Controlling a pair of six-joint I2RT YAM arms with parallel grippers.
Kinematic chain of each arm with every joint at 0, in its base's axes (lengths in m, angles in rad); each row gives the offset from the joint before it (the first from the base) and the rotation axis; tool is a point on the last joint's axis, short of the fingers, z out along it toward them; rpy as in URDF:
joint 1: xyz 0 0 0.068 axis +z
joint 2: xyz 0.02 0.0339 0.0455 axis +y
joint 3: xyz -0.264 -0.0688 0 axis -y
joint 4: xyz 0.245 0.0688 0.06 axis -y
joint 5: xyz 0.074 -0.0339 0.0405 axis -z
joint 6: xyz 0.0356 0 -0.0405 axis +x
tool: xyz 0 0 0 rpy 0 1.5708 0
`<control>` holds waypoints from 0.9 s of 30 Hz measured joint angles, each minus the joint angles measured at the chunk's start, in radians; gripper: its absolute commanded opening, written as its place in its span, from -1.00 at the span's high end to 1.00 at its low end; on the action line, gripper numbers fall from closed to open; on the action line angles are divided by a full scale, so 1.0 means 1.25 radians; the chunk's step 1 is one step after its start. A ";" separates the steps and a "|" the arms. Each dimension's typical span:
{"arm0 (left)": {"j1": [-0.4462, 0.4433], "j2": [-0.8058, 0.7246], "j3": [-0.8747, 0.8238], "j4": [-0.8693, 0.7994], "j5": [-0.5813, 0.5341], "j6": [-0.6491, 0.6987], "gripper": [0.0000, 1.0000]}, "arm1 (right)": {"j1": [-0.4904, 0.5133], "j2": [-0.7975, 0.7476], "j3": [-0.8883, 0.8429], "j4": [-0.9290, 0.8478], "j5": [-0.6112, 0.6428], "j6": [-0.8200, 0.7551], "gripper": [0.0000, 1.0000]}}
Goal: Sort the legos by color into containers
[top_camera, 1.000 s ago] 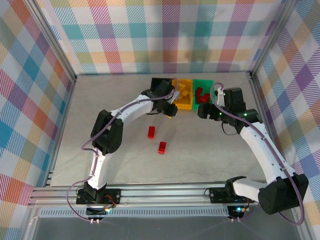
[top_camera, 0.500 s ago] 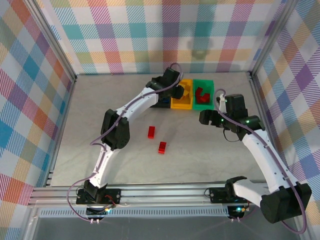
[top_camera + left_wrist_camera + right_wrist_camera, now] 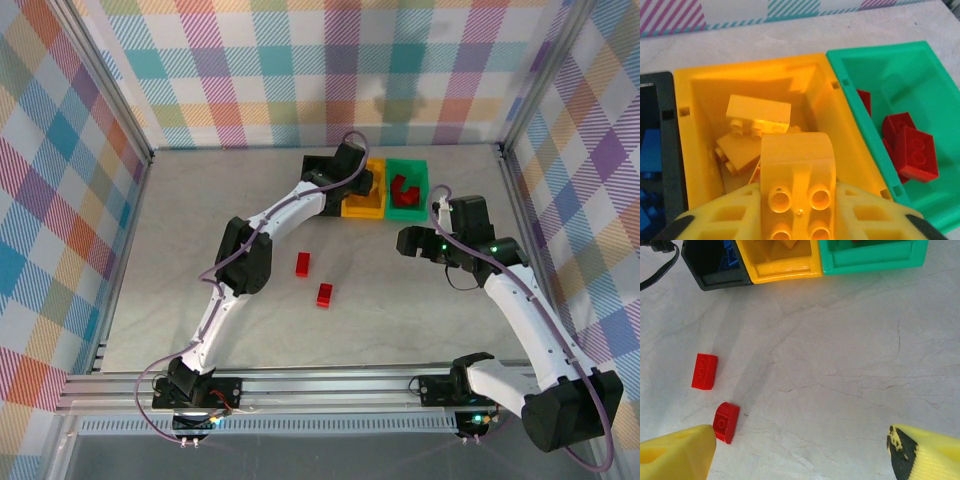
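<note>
Left wrist view: the left gripper (image 3: 795,216) pinches a yellow lego (image 3: 797,160) directly above the yellow bin (image 3: 690,142); the right gripper (image 3: 800,452) gapes wide, empty.

**Left arm stretched far, right arm bent in, right jaws wide**

Your left arm (image 3: 290,205) reaches far forward and to the right from its base, elbow raised partway along, wrist tipped downward. Your left gripper (image 3: 797,195) has both fingers pressed against a yellow brick (image 3: 796,160), studs facing the wrist camera. Your right arm (image 3: 525,310) rises from its base and angles left. Your right gripper (image 3: 800,435) points down, fingers spread wide apart.
</note>
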 measured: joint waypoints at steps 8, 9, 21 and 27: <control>-0.005 -0.002 -0.013 0.028 -0.018 -0.011 -0.16 | 0.021 -0.003 -0.009 0.003 0.001 0.001 -0.80; -0.005 -0.008 -0.034 0.044 -0.020 -0.011 -0.16 | 0.025 -0.001 -0.013 0.004 0.003 0.002 -0.79; 0.037 -0.438 -0.556 0.134 -0.060 -0.016 -0.22 | 0.234 0.090 -0.068 0.085 0.110 0.079 -0.79; 0.090 -0.670 -0.703 0.101 -0.117 -0.026 -0.22 | 0.374 0.215 -0.068 0.147 0.180 0.176 -0.81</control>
